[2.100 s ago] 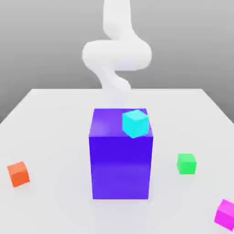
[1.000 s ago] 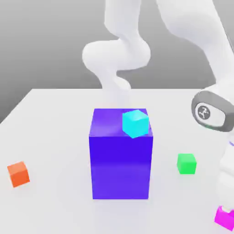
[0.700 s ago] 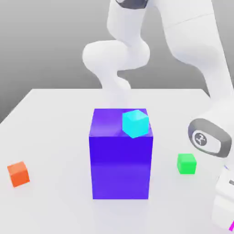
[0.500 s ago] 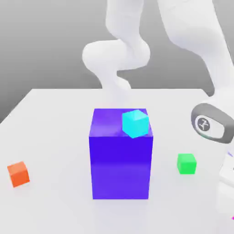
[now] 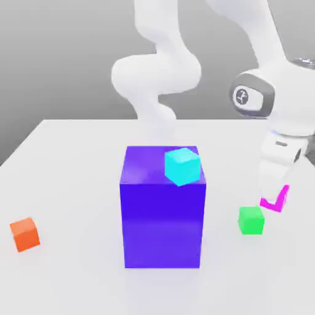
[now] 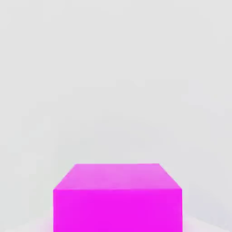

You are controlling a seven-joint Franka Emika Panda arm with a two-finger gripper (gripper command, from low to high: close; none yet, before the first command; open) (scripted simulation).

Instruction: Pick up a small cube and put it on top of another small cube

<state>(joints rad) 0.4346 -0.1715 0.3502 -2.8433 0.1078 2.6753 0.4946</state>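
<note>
Table white, under everything. Arm white, bent down on the exterior view's right. Blue block upright mid-table, cyan cube tilted on its top corner. Gripper raised off the table, closed around the pink cube, just above and beside the green cube. Pink cube also close in the hand view, white surface beyond. Orange cube well apart on the exterior view's left.
</note>
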